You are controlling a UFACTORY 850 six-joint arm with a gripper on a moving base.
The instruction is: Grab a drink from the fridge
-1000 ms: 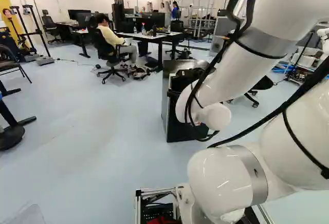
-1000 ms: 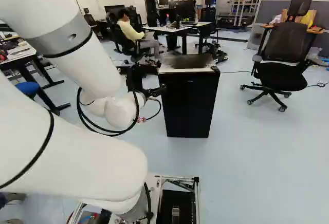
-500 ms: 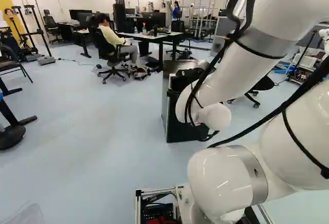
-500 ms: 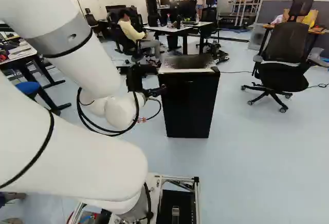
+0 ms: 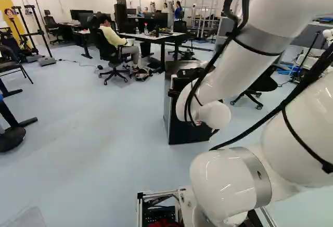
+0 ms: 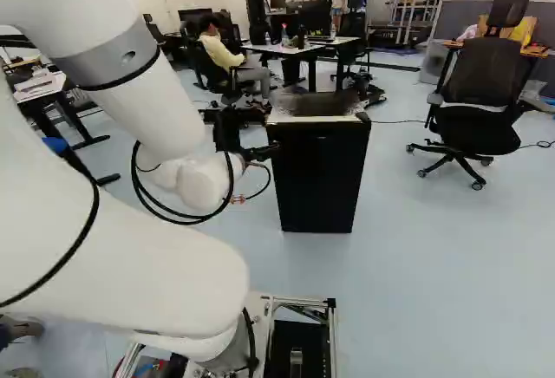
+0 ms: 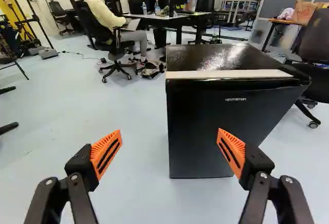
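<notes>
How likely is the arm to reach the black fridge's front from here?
Probably yes: the gripper stands open, facing the black fridge with nothing visible between them, though it lines up with the fridge's side edge, not its middle.

1 black office chair [image 6: 475, 129] stands near 1 wooden-topped desk [image 6: 453, 45].

The small fridge [image 6: 316, 179] is a black box with a glossy dark top and a pale strip along its upper front edge. Its door looks shut. It stands upright on the floor [image 6: 416, 265], midway between near and far, slightly right of the scene's middle.
</notes>
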